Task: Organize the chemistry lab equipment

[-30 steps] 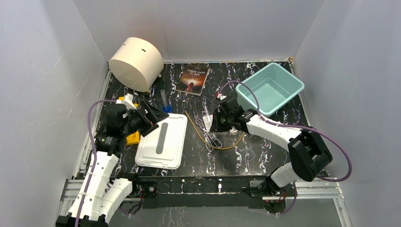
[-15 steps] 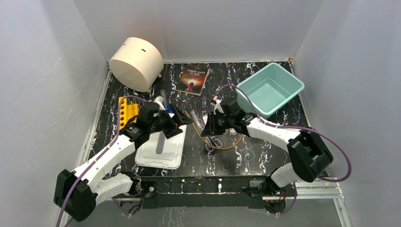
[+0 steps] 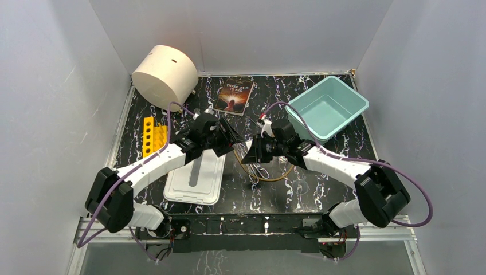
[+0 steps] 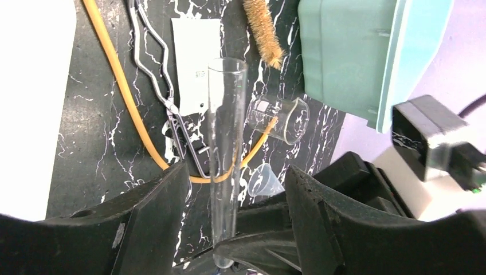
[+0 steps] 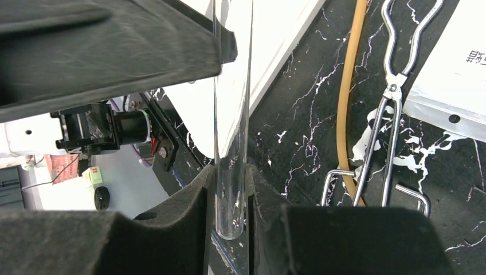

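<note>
Clear glass test tube point(image 4: 226, 143) sits, in the left wrist view, between the black fingers of the left gripper point(image 4: 235, 171), which are spread wide and touch nothing. Metal wire tongs point(image 4: 172, 107) and tan rubber tubing point(image 4: 126, 100) lie below. In the right wrist view the right gripper point(image 5: 230, 172) pinches that tube between its pads. From above, both grippers meet over the middle of the black marbled table point(image 3: 269, 91). If the right releases before the left closes, the glass likely drops onto the tongs.
</note>
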